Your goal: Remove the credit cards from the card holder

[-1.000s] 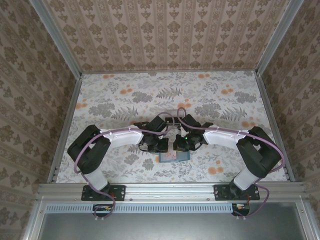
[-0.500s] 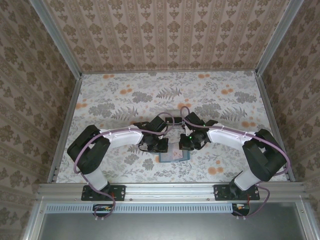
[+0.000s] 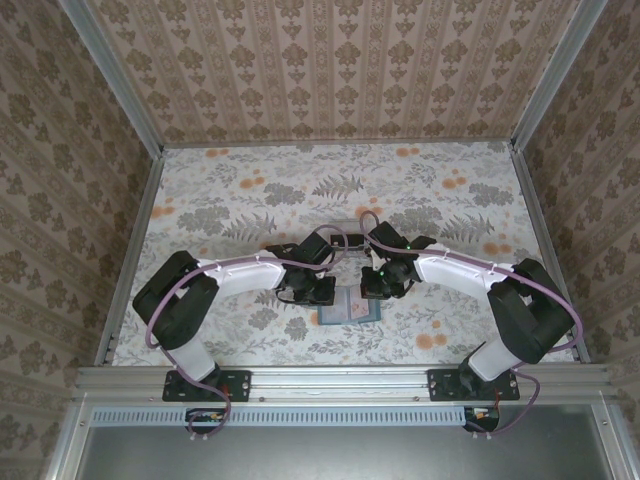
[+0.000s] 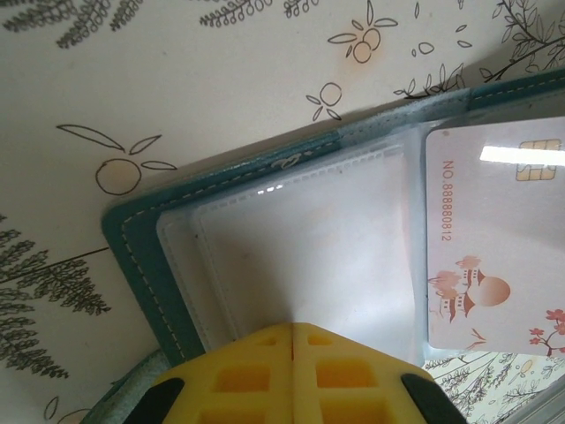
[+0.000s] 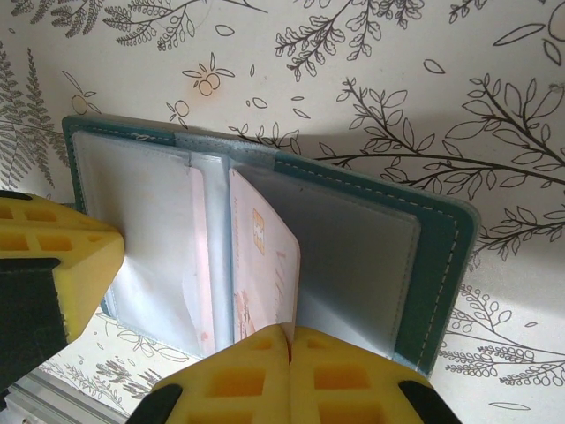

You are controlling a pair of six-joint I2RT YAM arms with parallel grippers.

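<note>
1. The teal soft bifold card holder [image 3: 350,311] lies open like a book on the floral-printed surface [image 3: 250,200], near the front edge between the two arms.
2. The left tool [image 4: 296,329] has its yellow tips pressed together. They bear down on the clear plastic sleeve [image 4: 300,247] of the holder's left panel and pin it flat.
3. The right tool [image 5: 290,334] is also pressed together. It looks to be nipping the lower edge of a pale pinkish-white thin plastic credit card [image 5: 265,256], though that edge disappears right at the seam, so I can't be sure it isn't the sleeve leaf.
4. That card stands tilted up from the spine like a turned page, with its printed face to the left.
5. Handling, as I judge it: the card is light, stiff and slick, so a pinch on the free short edge should slide it straight out along the pocket.
6. The holder is the awkward part. It is soft and floppy and barely weighs anything, so it will likely ride up with the card unless it is held down.
7. The best hold is probably one tool flat on a panel and the other on the card's exposed edge, not on the film.
</note>
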